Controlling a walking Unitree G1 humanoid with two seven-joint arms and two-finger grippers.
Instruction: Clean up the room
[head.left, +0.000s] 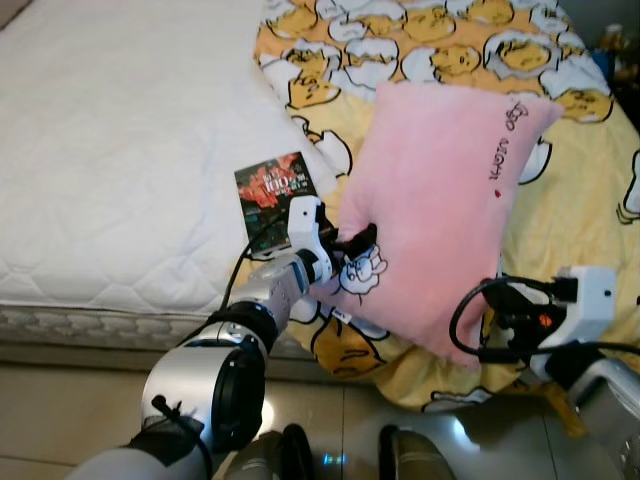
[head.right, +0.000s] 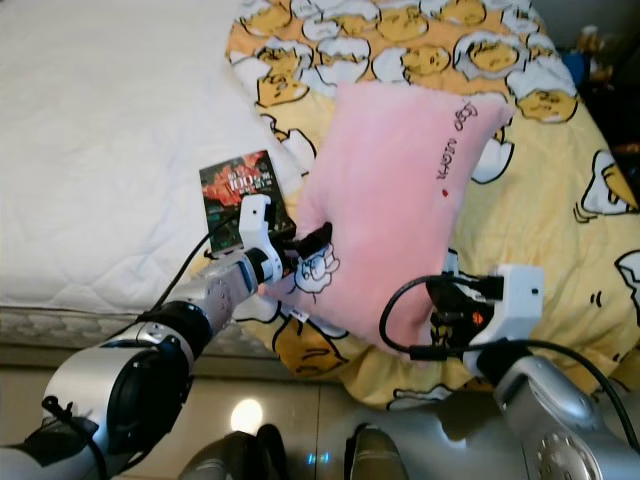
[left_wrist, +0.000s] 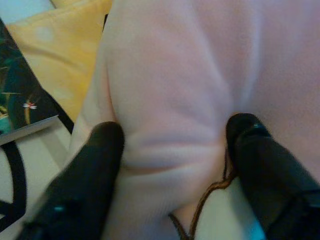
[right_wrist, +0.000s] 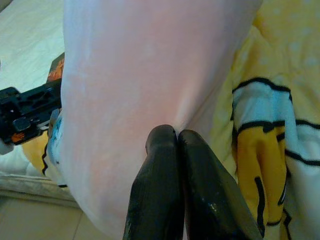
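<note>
Currently: pink pillow (head.left: 440, 210) on the yellow blanket (head.left: 590, 190) at the bed's near edge, left gripper (left_wrist: 170, 150) clamped on its left edge, right gripper (right_wrist: 177, 137) pinched on its near corner; book (head.left: 275, 195) on the mattress (head.left: 110, 150), tidying barely begun.

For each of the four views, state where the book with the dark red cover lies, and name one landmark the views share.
Left eye: book on white mattress, centre-left.
Right eye: book, left of centre.
Left wrist: book corner at the frame's edge.
Right wrist: an orange-edged sliver behind the pillow.
Shared landmark: pink pillow.
</note>
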